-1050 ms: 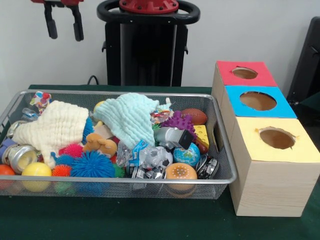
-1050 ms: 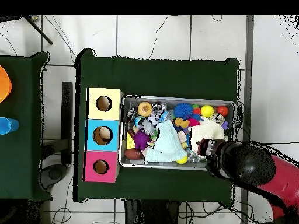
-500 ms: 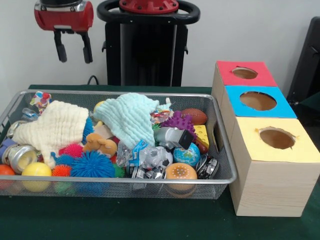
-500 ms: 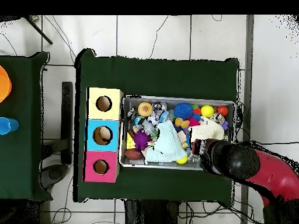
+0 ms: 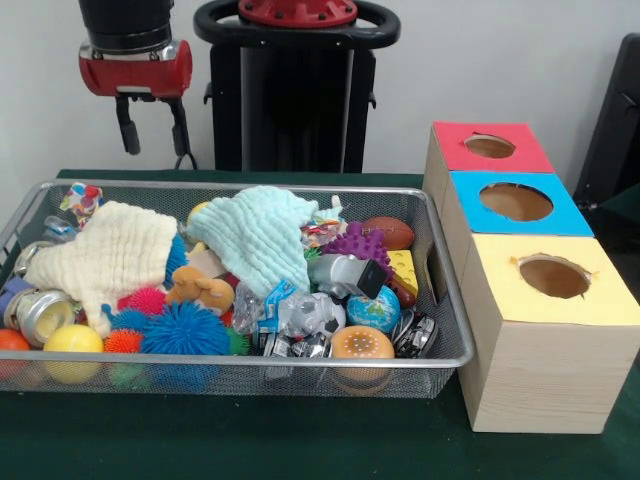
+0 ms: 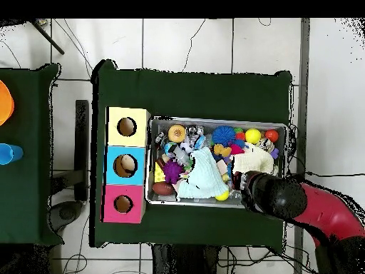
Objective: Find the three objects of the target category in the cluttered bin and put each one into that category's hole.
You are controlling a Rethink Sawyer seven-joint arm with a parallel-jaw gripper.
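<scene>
A wire bin (image 5: 440, 300) (image 6: 217, 202) holds a jumble of toys and cloths. A cream cloth (image 5: 110, 255) (image 6: 253, 161) and a pale blue cloth (image 5: 262, 232) (image 6: 201, 177) lie on top. Around them sit spiky balls (image 5: 185, 330), a yellow ball (image 5: 72, 340), a purple spiky toy (image 5: 355, 243), a brown football (image 5: 390, 232), a globe ball (image 5: 376, 310) and a burger toy (image 5: 361, 345). My gripper (image 5: 153, 128) hangs open and empty above the bin's far left corner, over the cream cloth's end. In the overhead view the arm (image 6: 285, 200) hides the fingers.
Three wooden boxes stand in a row beside the bin, each with a round hole on top: red (image 5: 490, 146) (image 6: 122, 204), blue (image 5: 516, 201) (image 6: 125, 165) and yellow (image 5: 553, 276) (image 6: 126, 127). A metal can (image 5: 38, 312) lies at the bin's left end. Green cloth (image 5: 300, 440) covers the table.
The gripper has come down and moved slightly rightward in the front view, toward the bin's far left corner. It has stayed open. Nothing in the bin has moved.
</scene>
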